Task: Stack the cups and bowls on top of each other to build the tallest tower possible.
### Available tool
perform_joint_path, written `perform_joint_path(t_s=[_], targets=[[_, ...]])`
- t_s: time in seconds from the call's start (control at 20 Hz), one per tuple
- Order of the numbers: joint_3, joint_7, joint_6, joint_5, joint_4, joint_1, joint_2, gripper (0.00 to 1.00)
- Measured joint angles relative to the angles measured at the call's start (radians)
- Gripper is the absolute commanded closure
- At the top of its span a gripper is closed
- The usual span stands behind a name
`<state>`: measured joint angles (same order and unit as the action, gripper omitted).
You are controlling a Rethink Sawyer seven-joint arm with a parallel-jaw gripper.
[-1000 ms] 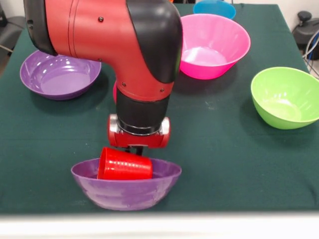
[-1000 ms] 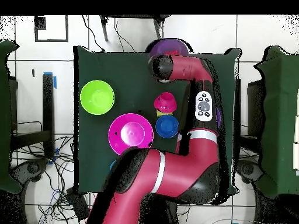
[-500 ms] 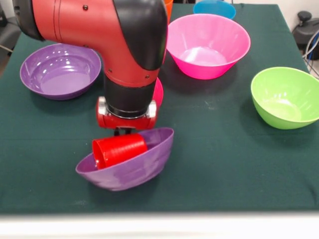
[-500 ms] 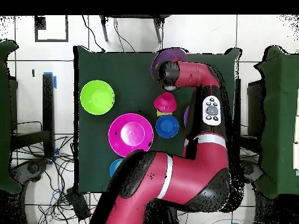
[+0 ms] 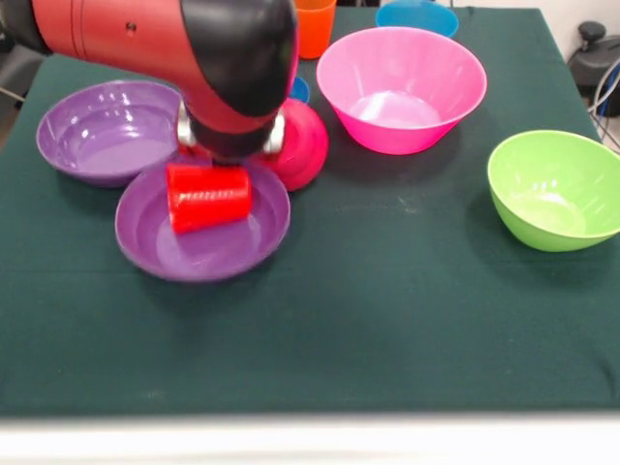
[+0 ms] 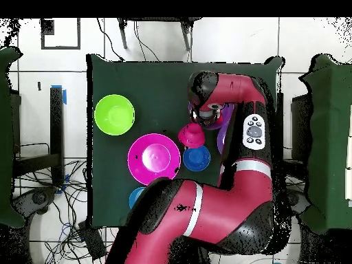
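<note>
Gripper point(image 5: 221, 163) state: cannot tell. Red cup point(image 5: 207, 197) lies sideways in purple bowl point(image 5: 201, 257); risk: rolls, crimson bowl point(image 5: 302, 143) bumped.

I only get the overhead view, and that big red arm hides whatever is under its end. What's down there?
Observer: A red cup, lying on its side in a purple bowl.
Operator: Is that the only purple bowl?
Observer: No, a second purple bowl sits close beside it.
Operator: Any other cups around?
Observer: An orange cup stands at the table's far edge, next to the pink bowl.
</note>
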<state>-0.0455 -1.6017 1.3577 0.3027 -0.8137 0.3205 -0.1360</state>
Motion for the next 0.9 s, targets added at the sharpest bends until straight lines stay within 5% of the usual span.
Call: perform_joint_path(t_s=[0.25,0.55,0.9], targets=[[0.024,0.000,0.222,0.014,0.000,0.002,-0.003,1.00],[0.031,0.000,0.237,0.037,0.000,0.013,-0.008,1.00],[0.020,0.000,-0.269,0.049,-0.099,0.063,-0.060,1.00]])
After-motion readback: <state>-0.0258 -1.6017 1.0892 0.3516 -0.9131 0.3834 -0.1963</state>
